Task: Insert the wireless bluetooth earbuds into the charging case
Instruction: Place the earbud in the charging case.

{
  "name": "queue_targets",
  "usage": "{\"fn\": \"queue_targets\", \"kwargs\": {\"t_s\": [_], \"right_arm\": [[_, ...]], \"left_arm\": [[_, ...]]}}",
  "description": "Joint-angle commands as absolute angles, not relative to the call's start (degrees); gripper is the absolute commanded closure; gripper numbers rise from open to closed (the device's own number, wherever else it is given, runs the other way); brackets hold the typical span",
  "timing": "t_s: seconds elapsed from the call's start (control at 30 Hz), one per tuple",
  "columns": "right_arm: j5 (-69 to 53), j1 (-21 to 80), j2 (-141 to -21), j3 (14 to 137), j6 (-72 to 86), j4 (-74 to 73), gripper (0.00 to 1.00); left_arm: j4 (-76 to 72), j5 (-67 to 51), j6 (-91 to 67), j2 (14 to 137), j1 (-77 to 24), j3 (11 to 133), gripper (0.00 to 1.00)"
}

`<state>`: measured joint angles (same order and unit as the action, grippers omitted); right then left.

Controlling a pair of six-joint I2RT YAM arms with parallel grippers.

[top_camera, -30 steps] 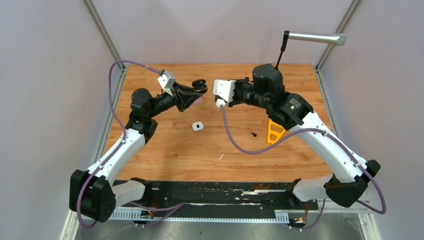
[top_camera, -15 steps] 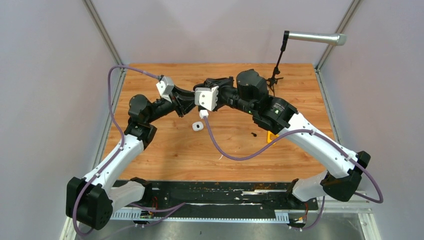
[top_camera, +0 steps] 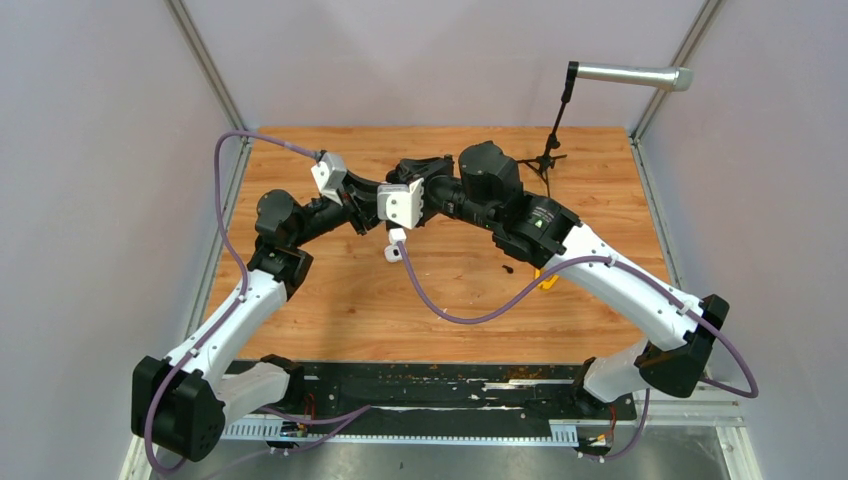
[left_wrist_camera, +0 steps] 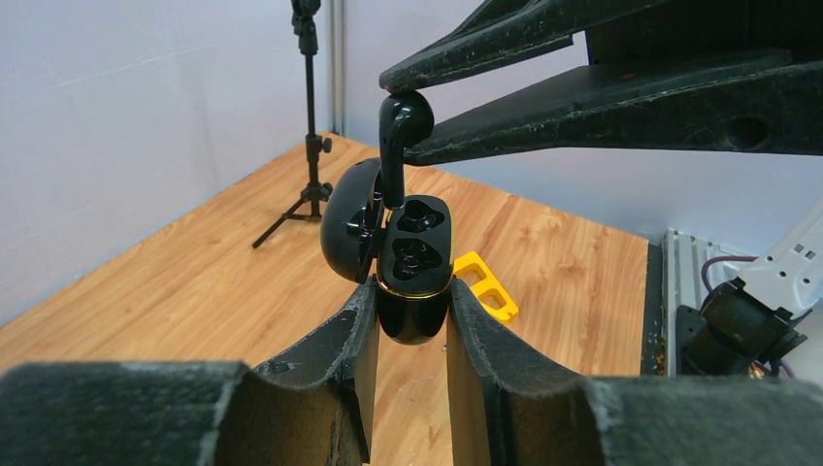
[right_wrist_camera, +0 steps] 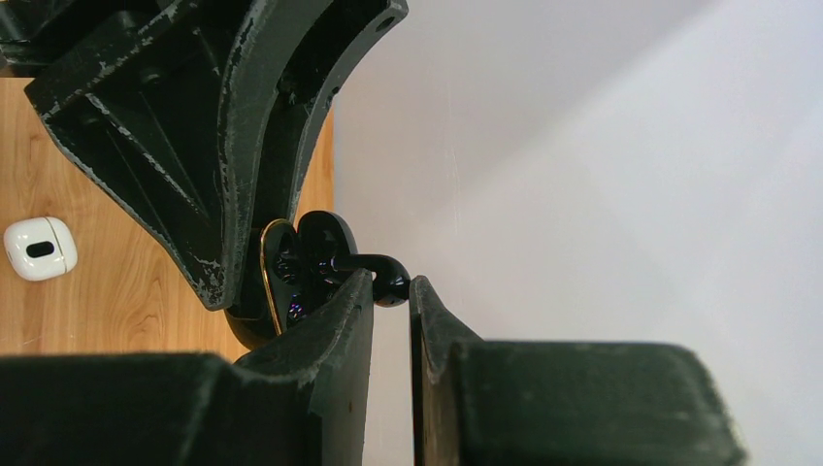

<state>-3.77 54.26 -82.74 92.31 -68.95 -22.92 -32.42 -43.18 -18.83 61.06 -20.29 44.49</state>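
The right gripper point(right_wrist_camera: 391, 282) is pinching a black earbud point(left_wrist_camera: 398, 121) by its rounded head. It is holding it stem-down over the black charging case point(left_wrist_camera: 414, 254). The left gripper point(left_wrist_camera: 411, 299) is clamping that case by its lower body and holding it up off the bench point(top_camera: 330, 300), with the lid hanging open to one side. Both grippers are meeting in the air over the far middle of the bench.

From where I'm standing, the job is well under way. Both sockets in the black case are looking empty. The earbud's stem is touching or just brushing the case near the hinge side, above the upper socket, so I'd call it lined up but not seated. It is going to need a push down into the socket and then a release.

A second black earbud point(top_camera: 508, 268) is lying loose on the bench, well to the right of the grippers, waiting its turn. A white case point(right_wrist_camera: 39, 249) is sitting on the bench just below the meeting point. I cannot tell whether it is open or has anything in it. I am not spotting any white earbuds in these views, so they may be hidden or too small to pick out.

By my reckoning no earbud is home yet, and this black one is the closest.
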Motion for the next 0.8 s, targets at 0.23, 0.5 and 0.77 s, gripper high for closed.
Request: {"fn": "queue_targets", "kwargs": {"t_s": [0.23, 0.5, 0.77], "right_arm": [[-6.06, 54.58, -83.52, 94.57, -69.13, -23.26, 1.0], [-7.31, 54.58, -84.34, 95.34, -68.55, -23.9, 1.0], [-8.8, 54.54, -84.66, 95.82, -68.14, -25.08, 1.0]], "left_arm": [[-34.08, -42.93, -19.31, 59.34, -20.57, 44.3, 1.0], [-34.36, -42.81, -19.75, 59.38, -20.57, 44.47, 1.0], [-34.57, -41.81, -20.54, 59.54, -20.57, 44.82, 1.0]]}}
